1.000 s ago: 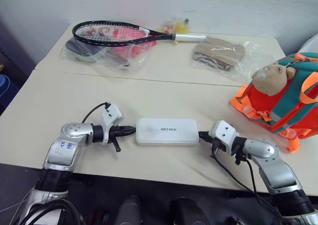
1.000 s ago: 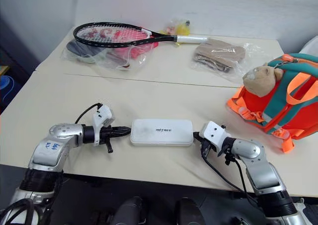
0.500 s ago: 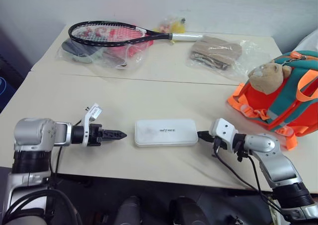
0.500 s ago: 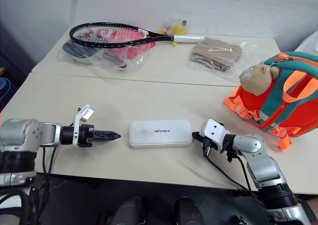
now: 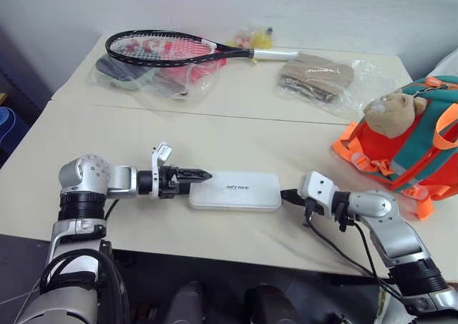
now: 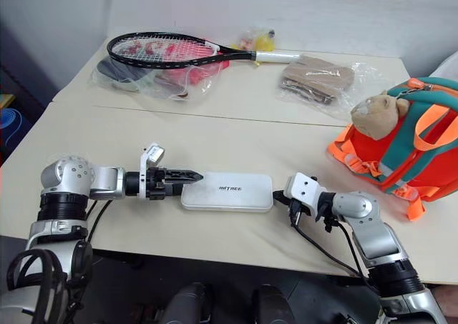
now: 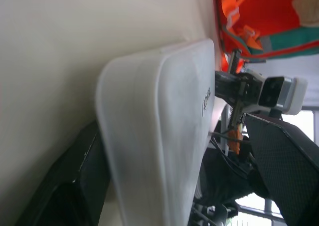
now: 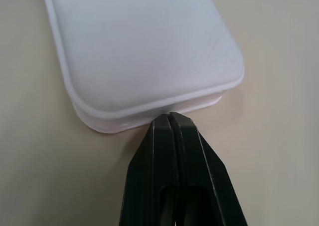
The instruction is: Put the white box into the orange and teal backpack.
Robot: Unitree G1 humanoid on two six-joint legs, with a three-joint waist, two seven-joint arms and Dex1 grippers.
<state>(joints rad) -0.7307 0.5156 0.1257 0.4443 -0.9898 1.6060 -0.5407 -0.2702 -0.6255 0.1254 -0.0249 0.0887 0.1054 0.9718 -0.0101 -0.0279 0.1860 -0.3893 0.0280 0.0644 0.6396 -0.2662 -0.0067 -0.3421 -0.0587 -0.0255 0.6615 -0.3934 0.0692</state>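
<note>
Between both pincers [image 5: 202,174] [image 5: 286,194], white box [image 5: 235,190].

The box [image 5: 235,190] lies flat near the counter's [image 5: 86,138] front edge, pinned at both short ends: the left gripper [image 5: 199,174] straddles its left end with fingers spread, and the right gripper's [image 5: 288,193] pressed-together fingers touch its right end. Both long sides of the box are free, with bare counter in front and behind. Bare counter also runs from the box toward the backpack [image 5: 404,149], which stands at the right edge with orange straps [image 5: 356,152] spilling onto the counter on the box's side. At the back, the racket [image 5: 172,48] and 2 bags [image 5: 318,77] are well apart from the box.
</note>
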